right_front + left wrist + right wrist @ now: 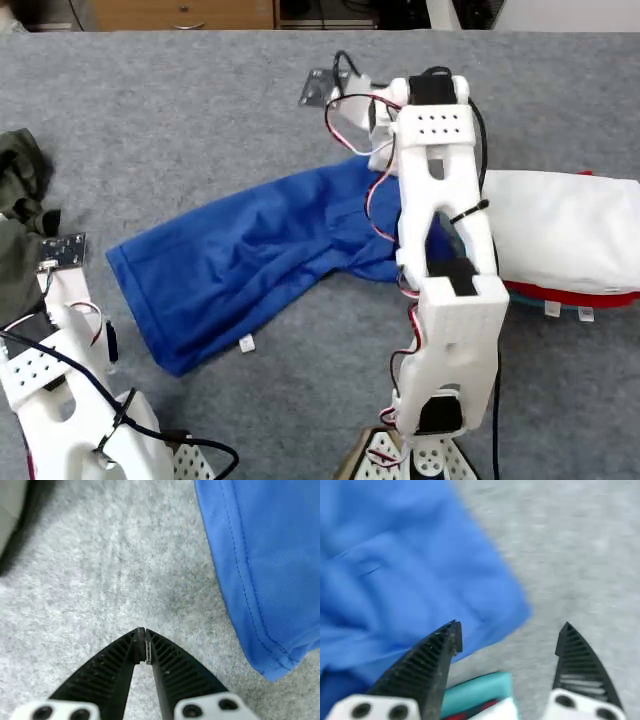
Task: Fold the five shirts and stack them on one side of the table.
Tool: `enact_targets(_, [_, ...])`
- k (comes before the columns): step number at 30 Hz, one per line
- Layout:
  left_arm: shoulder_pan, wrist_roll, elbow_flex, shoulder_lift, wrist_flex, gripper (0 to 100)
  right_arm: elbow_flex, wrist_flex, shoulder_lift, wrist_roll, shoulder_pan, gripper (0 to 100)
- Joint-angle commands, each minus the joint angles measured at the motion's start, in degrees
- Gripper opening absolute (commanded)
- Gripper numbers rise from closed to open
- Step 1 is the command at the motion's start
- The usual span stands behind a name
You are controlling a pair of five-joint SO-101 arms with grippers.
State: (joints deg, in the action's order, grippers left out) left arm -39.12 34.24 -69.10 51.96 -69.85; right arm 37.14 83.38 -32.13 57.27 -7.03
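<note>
The worktop (180, 130) is covered in grey, felt-like cloth. Beyond the worktop's far edge stands a wooden cabinet (185, 14) with a drawer handle (186, 8). A small metal plate (318, 88) is mounted on the right arm. A second plate (62, 250) is mounted on the left arm.

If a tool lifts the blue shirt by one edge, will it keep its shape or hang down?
Probably floppy: the blue shirt lies wrinkled and flat on the table, so it would likely drape. It looks thin, so probably light.
</note>
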Motion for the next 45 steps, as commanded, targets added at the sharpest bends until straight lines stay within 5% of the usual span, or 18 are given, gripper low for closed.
enact_targets(1, [0.44,0.00,0.00,0.22,1.76,2,5.93,-1.32,-1.01,-1.58,0.48,30.6])
enact_targets(4, [0.44,-0.09,0.79,0.22,2.73,2,9.27,11.25,-1.10,2.29,0.48,23.8])
enact_targets(7, [0.53,-3.16,1.14,0.22,6.07,2,11.65,19.16,-0.92,3.60,1.27,0.0])
enact_targets(11, [2.37,-9.05,2.20,-0.31,10.64,2,3.03,19.08,4.62,3.43,5.58,11.4])
enact_targets(17, [15.21,-15.12,2.37,-0.31,11.08,2,-31.08,18.02,23.96,10.46,6.99,7.9])
enact_targets(22, [21.36,-19.60,0.62,-0.40,14.86,2,-55.69,8.70,39.43,11.78,4.26,7.7])
enact_targets(28, [21.45,-19.87,-2.29,-0.40,15.91,2,-72.31,-7.91,39.16,11.34,0.92,7.7])
enact_targets(34, [21.45,-19.87,-3.60,-0.40,16.00,2,-67.74,-26.99,29.23,6.86,-0.22,7.9])
enact_targets(45, [21.36,-19.78,-9.41,0.22,21.19,2,-42.86,-18.99,19.74,3.69,-9.10,7.7])
